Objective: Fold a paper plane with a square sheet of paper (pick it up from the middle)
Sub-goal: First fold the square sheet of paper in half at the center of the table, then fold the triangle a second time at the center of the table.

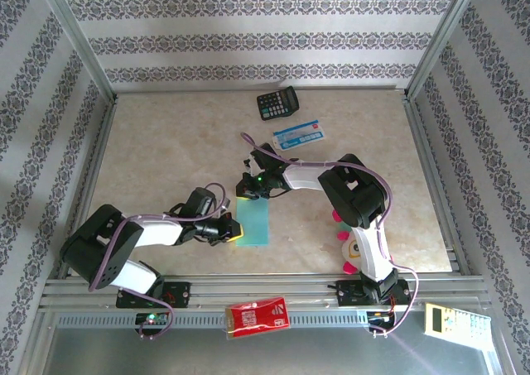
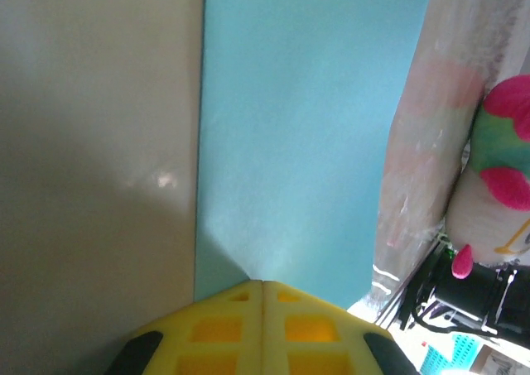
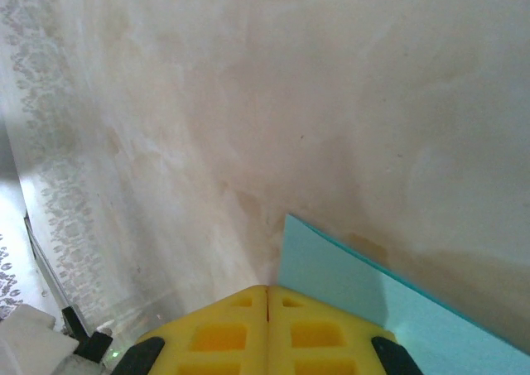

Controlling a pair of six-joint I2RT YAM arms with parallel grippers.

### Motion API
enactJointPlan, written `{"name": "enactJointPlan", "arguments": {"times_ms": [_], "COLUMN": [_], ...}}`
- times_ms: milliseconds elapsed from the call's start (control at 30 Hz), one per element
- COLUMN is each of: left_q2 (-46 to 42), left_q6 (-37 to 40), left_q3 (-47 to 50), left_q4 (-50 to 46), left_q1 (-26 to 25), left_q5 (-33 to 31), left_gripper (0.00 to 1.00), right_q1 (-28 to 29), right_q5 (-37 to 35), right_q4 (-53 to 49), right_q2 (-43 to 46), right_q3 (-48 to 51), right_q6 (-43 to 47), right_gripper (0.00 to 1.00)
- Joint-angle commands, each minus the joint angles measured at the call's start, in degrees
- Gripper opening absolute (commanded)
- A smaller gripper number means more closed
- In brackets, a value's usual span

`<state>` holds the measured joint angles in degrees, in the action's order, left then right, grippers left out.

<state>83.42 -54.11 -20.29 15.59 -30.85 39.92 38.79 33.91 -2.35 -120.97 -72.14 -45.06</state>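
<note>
Folded paper sheet point(image 1: 253, 223): thin, light, floppy, prob slides on bench point(image 1: 166, 143). L fingers point(image 2: 219, 334) closed at its 8 o'clock edge, R fingers point(image 3: 224, 334) closed at 12. Best pinch: mid long edge.

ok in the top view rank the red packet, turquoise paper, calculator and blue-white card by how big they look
1. red packet, though it lies at the near edge, which may make it look bigger
2. turquoise paper
3. calculator and blue-white card: too alike to rank
</note>
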Motion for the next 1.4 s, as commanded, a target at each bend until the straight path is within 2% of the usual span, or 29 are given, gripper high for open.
{"name": "enactJointPlan", "arguments": {"times_ms": [0, 400, 500, 567, 667, 767, 867, 1000, 1067, 1200, 1367], "left_q2": [-0.44, -5.52, -7.33, -10.35, -16.08, -20.78, -22.6, -18.69, -14.9, -6.51, 1.02], "left_q6": [-1.55, -1.1, -0.74, 0.17, 1.95, 0.87, -1.08, -0.11, 2.06, 7.89, 10.41], "left_q3": [2.47, 2.8, 2.28, 1.55, -0.16, 0.06, 0.19, -3.4, -6.66, -14.28, -17.2], "left_q4": [-7.94, -14.83, -13.05, -13.13, -16.41, -16.3, -14.36, -12.64, -14.23, -20.27, -18.08], "left_q1": [-2.61, -5.34, -5.6, -5.55, -5.1, -3.76, -3.49, -3.51, -3.51, -3.28, -0.17], "left_q5": [0.83, -1.04, 0.58, 0.63, -3.36, -7.89, -12.16, -13.82, -14.94, -18.72, -14.81], "left_gripper": [0.0, 0.0, 0.0, 0.06, 0.13, 0.16, 0.2, 0.2, 0.19, 0.1, 0.04], "right_q1": [-0.41, -0.26, -0.21, -0.22, -0.13, -0.22, -0.64, -2.74, -4.2, -4.88, -3.54], "right_q5": [-8.34, -8.29, -7.59, -6.24, -2.89, 1.58, 3.8, 2.23, -1.62, -11.87, -16.13], "right_q4": [-5.27, -5.76, -6.04, -6.54, -6.69, -6.64, -7.89, -11.17, -13.96, -19.27, -18.37], "right_q2": [-3.25, -3.46, -3.6, -3.5, -2.4, 0.44, 4.75, 13.01, 17.87, 28.79, 38.24], "right_q3": [1.21, 0.69, 0.27, -0.41, -1.78, -3.52, -4.42, -0.31, 3.68, 13.16, 22.99], "right_q6": [0.51, 1.02, 1.75, 2.85, 5.68, 7.96, 9.81, 11.78, 12.57, 13.11, 10.05], "right_gripper": [0.0, 0.0, 0.0, 0.0, 0.0, 0.0, 0.07, 0.17, 0.2, 0.29, 0.34]}}
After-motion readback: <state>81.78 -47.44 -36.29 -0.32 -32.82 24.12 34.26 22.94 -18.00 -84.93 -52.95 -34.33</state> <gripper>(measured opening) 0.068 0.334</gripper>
